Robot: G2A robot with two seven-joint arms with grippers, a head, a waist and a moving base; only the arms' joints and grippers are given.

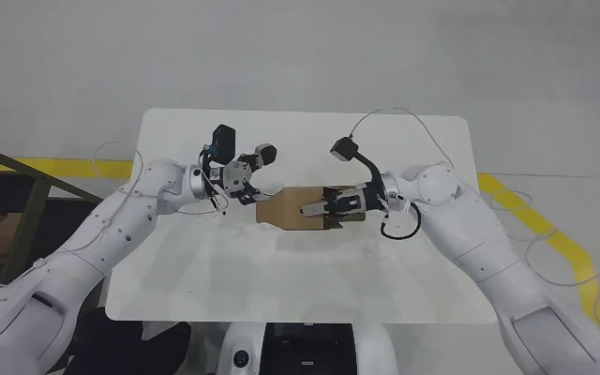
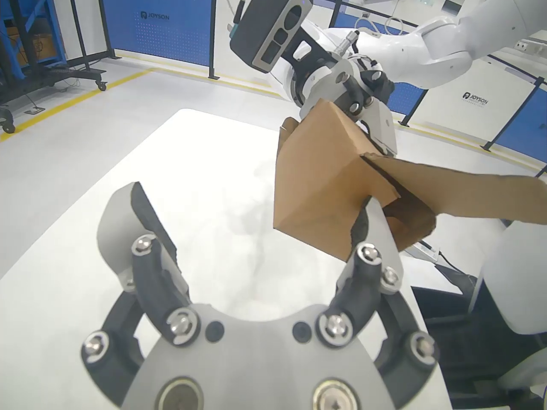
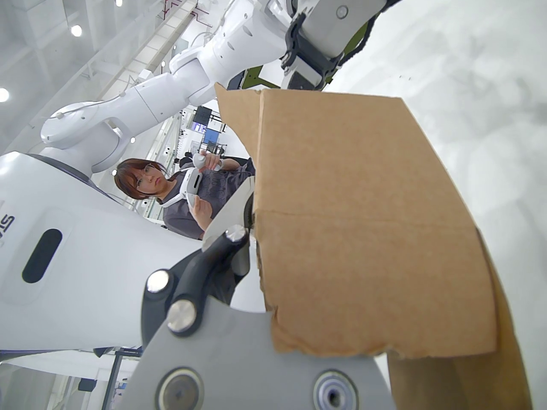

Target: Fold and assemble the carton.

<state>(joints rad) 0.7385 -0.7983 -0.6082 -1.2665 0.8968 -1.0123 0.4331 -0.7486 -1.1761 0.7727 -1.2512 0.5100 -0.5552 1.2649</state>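
Observation:
A brown cardboard carton (image 1: 292, 207), partly folded into a box shape, is held above the middle of the white table (image 1: 187, 272). My right gripper (image 1: 330, 205) is shut on the carton's right end; one of its fingers (image 3: 233, 215) shows beside the carton wall (image 3: 363, 224), the other is hidden behind the cardboard. My left gripper (image 1: 256, 174) stands open at the carton's left end. In the left wrist view one of its fingers (image 2: 376, 232) touches the carton (image 2: 316, 181) under a loose flap (image 2: 461, 194), while the other finger (image 2: 141, 215) is apart from it.
The table's surface around the carton is bare white. Its edges lie well away from the carton on all sides, with grey floor and yellow tape (image 1: 525, 211) beyond. Blue barrier panels (image 2: 158, 23) stand far behind the table.

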